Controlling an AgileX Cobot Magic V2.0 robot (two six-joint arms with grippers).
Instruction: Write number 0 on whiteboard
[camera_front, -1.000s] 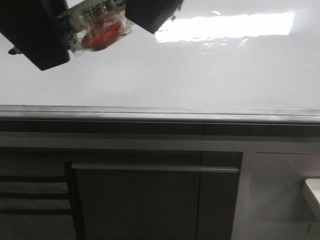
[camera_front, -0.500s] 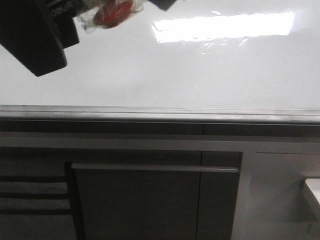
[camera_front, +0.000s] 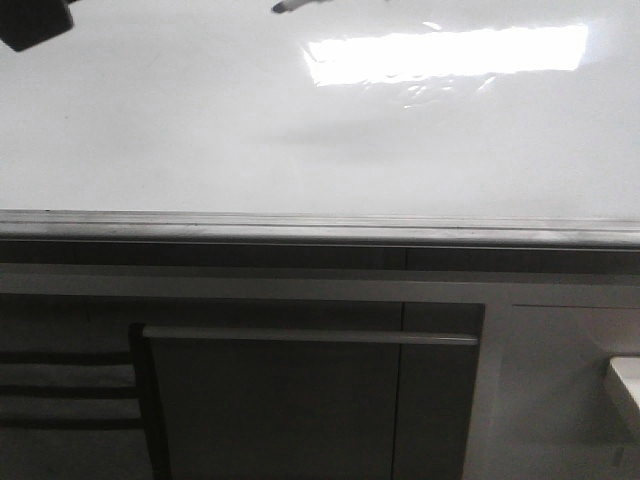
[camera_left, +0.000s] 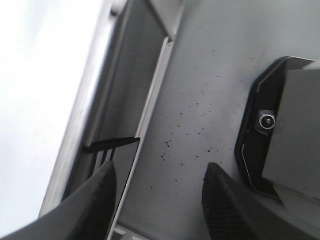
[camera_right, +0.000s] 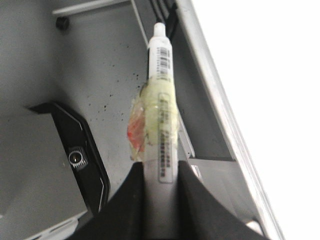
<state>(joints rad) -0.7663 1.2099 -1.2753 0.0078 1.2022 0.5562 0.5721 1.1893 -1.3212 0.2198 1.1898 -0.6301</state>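
Right claw (camera_right: 159, 192) pinches marker (camera_right: 161, 115); left claw (camera_left: 157, 200) spread, empty. Whiteboard (camera_front: 300, 130) blank. Risk: taped marker slips, skips on contact.

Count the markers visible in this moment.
1: a white marker wrapped in tape, held in the right gripper, out past the whiteboard edge. The left gripper holds none.

The whiteboard (camera_front: 330, 130) fills the upper half of the front view, its face bare of objects, so room to pass is wide across the middle and right. Only a dark arm part (camera_front: 35, 20) at the upper left corner and a marker tip (camera_front: 283, 7) at the top edge intrude. The board's metal edge strip (camera_front: 320, 228) bounds the lower side.
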